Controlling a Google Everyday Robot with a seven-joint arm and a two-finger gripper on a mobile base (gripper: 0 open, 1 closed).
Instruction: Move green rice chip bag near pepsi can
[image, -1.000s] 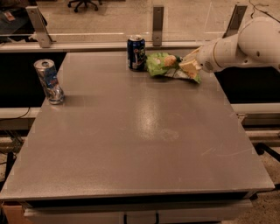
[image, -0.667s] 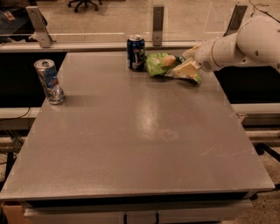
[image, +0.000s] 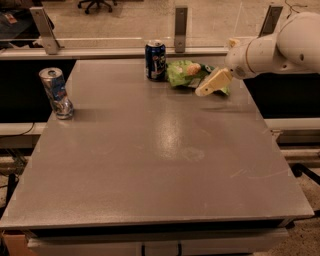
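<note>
The green rice chip bag (image: 186, 73) lies crinkled on the grey table (image: 165, 150) near its far edge. It sits just to the right of the dark blue pepsi can (image: 155, 60), which stands upright, with a small gap between them. My gripper (image: 212, 83) reaches in from the right on the white arm (image: 280, 47). It hovers at the bag's right end, open and empty, and its pale near finger covers part of the bag.
A paler dented silver-and-blue can (image: 56, 93) stands at the table's left edge. A rail with metal posts (image: 181, 22) runs behind the table's far edge. Dark gaps flank the table on both sides.
My gripper was partly open over the bag's right end. It has since opened fully, and its near finger has swung out toward the front. The bag rests by the pepsi can.
</note>
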